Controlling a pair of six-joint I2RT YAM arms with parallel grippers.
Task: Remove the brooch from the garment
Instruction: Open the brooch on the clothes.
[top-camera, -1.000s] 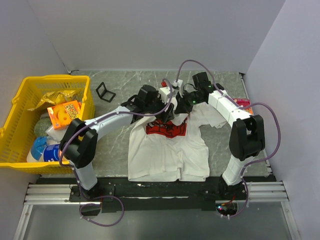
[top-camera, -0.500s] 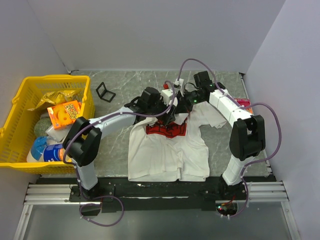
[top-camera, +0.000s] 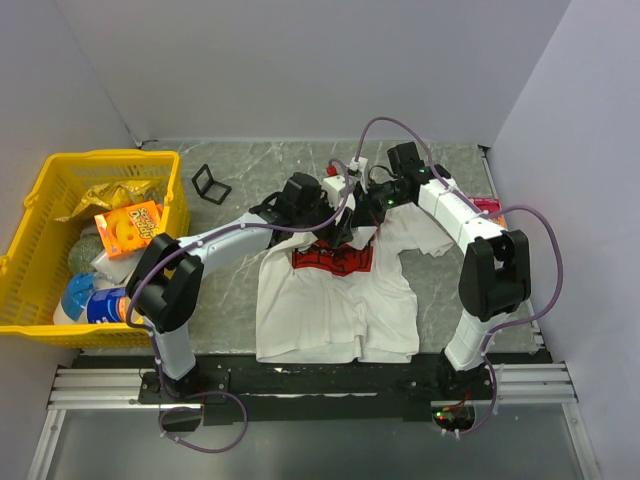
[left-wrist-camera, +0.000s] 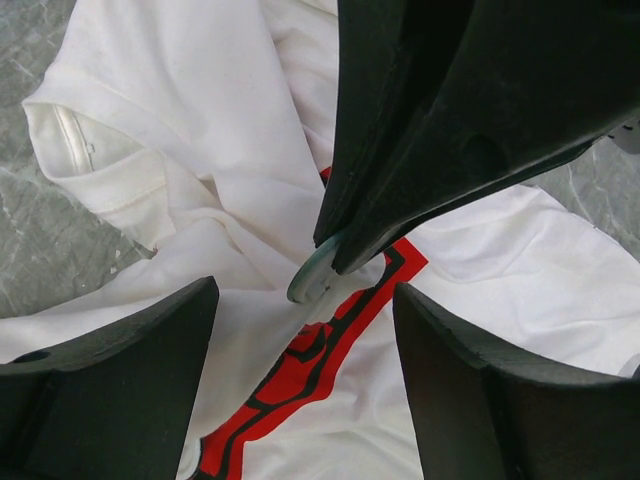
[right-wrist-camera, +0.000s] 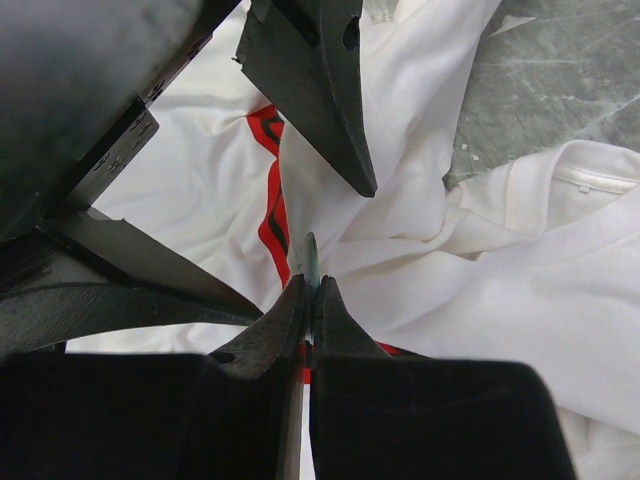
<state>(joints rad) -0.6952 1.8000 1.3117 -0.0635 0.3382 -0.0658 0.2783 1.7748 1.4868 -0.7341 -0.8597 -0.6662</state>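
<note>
Detaching step in hand. My right gripper (right-wrist-camera: 311, 292) pinches the thin, pale-green round brooch (left-wrist-camera: 311, 277) edge-on. It sits on raised cloth at the red print of the white cotton T-shirt (left-wrist-camera: 190, 120). My left gripper (left-wrist-camera: 303, 310) hovers below with fingers spread. Next, as I judge: hold the cloth down and draw the brooch clear.

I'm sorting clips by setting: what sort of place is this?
Probably a lab robot cell: plain white walls box in a stone-patterned table, two arms are bolted to a metal rail, and a yellow basket holds packaged goods.
</note>
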